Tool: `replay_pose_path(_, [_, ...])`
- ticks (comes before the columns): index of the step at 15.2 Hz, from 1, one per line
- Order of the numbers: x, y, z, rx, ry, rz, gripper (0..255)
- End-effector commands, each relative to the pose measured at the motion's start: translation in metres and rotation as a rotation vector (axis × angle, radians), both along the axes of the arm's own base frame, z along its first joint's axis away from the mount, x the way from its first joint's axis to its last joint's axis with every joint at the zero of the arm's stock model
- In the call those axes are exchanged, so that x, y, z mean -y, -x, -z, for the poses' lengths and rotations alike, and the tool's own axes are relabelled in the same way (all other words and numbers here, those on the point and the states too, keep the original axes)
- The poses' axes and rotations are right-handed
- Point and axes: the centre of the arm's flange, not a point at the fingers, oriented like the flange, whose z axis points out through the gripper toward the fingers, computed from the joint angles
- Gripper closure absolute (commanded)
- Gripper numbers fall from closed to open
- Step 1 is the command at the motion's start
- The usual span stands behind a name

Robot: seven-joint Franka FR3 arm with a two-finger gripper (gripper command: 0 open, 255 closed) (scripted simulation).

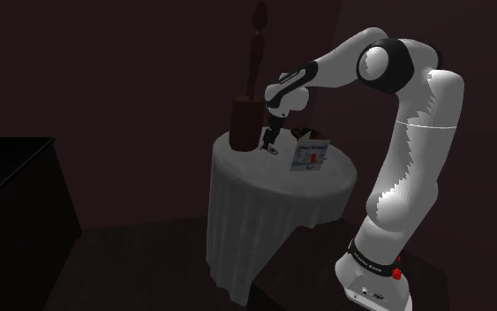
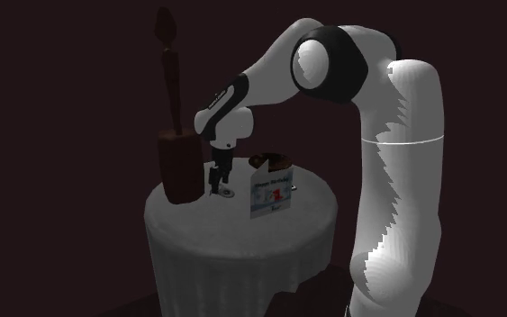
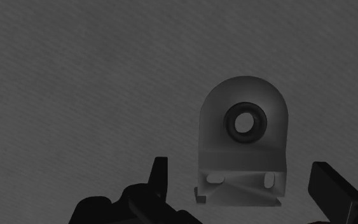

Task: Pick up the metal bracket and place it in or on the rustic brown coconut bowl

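The pincer hangs low over the bench and points down. Its two fingers are wide apart. The bracket sits on the grey cloth right between them, and I see no finger touching it yet.

I think the job now is the grab. The pincer should go straight down, with the bracket kept in the middle. The fingers should close slowly on its two straight sides, not on the round end, or it may slip out. They should go low enough to catch it well.

A tall brown block stands just beside the pincer, so the lift should go straight up, not sideways.

A card stands near. Behind it is a small dark thing that I take for the bowl. The bracket must go up over the card to get there.
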Motion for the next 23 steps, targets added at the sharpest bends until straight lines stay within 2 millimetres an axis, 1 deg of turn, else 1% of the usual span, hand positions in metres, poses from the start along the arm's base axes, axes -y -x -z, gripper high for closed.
replay_pose_path(1, [-0.002,0.0,0.007,-0.013,-0.004,-0.003,255])
replay_pose_path(9, [-0.001,0.001,0.005,-0.013,-0.003,-0.003,255])
replay_pose_path(10, [-0.002,0.001,0.007,-0.013,-0.004,-0.003,255])
replay_pose_path(23, [-0.002,0.001,-0.061,-0.013,-0.004,-0.003,255])
